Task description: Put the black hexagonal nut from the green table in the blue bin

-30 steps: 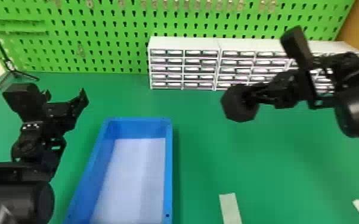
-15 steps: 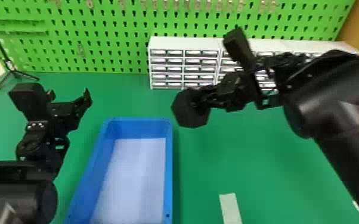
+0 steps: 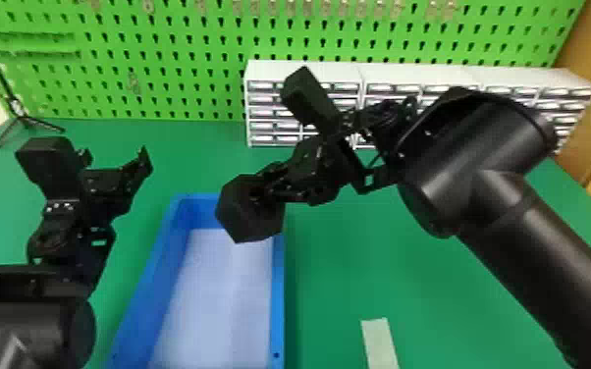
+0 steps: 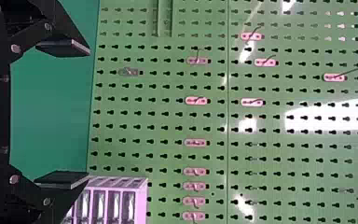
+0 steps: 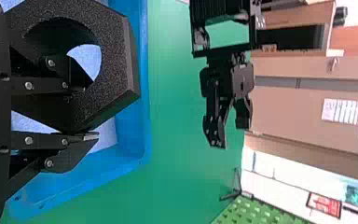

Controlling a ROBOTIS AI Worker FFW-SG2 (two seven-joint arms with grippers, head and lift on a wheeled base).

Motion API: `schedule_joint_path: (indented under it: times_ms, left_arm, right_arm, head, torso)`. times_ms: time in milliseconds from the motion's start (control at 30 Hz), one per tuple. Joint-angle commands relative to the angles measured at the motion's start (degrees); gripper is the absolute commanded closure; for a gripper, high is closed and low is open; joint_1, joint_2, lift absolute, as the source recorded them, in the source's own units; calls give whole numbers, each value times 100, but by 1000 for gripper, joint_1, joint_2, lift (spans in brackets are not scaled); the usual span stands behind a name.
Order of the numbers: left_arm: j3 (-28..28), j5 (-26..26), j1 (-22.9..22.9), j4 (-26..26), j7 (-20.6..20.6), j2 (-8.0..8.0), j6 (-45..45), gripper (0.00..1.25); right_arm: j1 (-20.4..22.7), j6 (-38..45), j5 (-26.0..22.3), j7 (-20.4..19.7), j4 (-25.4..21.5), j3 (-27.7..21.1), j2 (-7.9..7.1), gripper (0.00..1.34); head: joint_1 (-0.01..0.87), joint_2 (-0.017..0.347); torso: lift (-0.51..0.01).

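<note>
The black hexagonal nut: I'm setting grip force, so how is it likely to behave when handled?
The black hexagonal nut is probably stiff: its edges look crisp in the right gripper. Its flat sides should resist rolling once set down. The grainy face hints at decent friction, but, held by one side of its ring, it might pivot.

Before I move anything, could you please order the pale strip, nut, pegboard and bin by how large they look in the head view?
1. Pegboard
2. Bin
3. Nut, raised above the table
4. Pale strip, cut off by the bottom edge
</note>
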Motion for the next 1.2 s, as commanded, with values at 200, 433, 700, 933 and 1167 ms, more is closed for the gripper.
schedule_joint_path:
  times_ms: [200,433,700,933,1167]
  left_arm:
    - [0,-1,0,5,0,0,0,326]
    - [9,-1,9,14,0,0,0,329]
    - [9,-1,9,14,0,0,0,329]
    - [9,-1,9,14,0,0,0,329]
    - [18,-1,18,14,0,0,0,329]
  right_arm:
    - [-297,-181,-71,-29,280,612,107,1033]
    - [-526,-436,-326,-64,491,990,80,1035]
    - [-719,-542,-440,-73,588,1263,72,1036]
    - [-772,-568,-440,-81,596,1342,72,1036]
    - [-790,-577,-449,-81,596,1359,72,1036]
  head:
    - [686,28]
    - [686,28]
    - [686,28]
    - [686,28]
    - [686,28]
  torso:
    - [-96]
    - [-96]
    - [-96]
    - [-96]
    - [-96]
